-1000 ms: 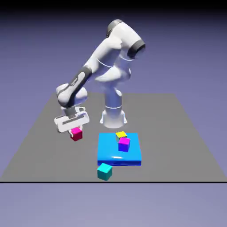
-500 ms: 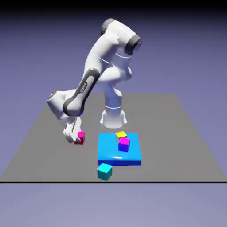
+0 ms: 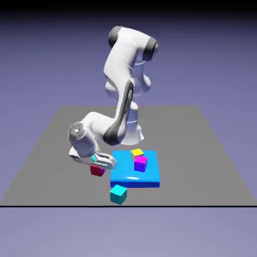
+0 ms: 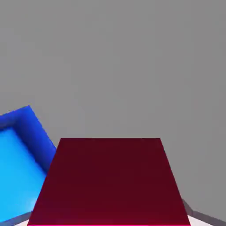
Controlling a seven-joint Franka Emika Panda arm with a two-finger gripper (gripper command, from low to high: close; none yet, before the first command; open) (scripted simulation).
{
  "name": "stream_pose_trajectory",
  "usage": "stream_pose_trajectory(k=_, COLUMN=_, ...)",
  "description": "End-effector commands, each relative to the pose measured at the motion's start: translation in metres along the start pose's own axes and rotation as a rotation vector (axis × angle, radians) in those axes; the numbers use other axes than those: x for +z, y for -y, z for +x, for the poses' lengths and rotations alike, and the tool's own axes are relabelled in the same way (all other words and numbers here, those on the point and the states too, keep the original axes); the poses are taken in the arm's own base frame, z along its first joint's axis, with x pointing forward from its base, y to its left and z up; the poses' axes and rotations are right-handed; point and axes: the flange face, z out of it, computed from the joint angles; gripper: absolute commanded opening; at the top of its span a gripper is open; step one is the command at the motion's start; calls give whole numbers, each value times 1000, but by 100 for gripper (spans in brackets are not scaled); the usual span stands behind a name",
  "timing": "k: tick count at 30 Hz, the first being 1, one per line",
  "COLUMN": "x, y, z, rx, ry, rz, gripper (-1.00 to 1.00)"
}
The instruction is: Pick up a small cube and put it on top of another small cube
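My tool [image 3: 99,167] is clamped on the crimson cube [image 3: 97,171]; in the hand view it fills the space between the fingertips. The cube is at nine o'clock of the blue block [image 3: 119,174], and I cannot tell how high it is over the bench [image 3: 180,130]. On the blue block I see the magenta-and-purple cube [image 3: 140,164], with the yellow-topped cube [image 3: 137,153] just behind, toward twelve o'clock. The teal cube [image 3: 118,195] sits at seven o'clock from the purple one. I judge that I am carrying, and which cube must be the base is not clear to me. If I travel too low, the cube could hit the block's edge and turn in my grip. If I release off-centre, it could slide down or push the neighbour.
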Motion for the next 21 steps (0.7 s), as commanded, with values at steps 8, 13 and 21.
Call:
stream_pose_trajectory(k=8, x=-74, y=78, z=-22, rx=-540, ry=-236, rz=-186, gripper=-100)
stream_pose_trajectory(k=13, x=-69, y=131, z=-72, rx=-652, ry=-265, rz=-238, gripper=-100)
stream_pose_trajectory(k=21, x=-40, y=132, z=-61, rx=-652, ry=-265, rz=-238, gripper=100)
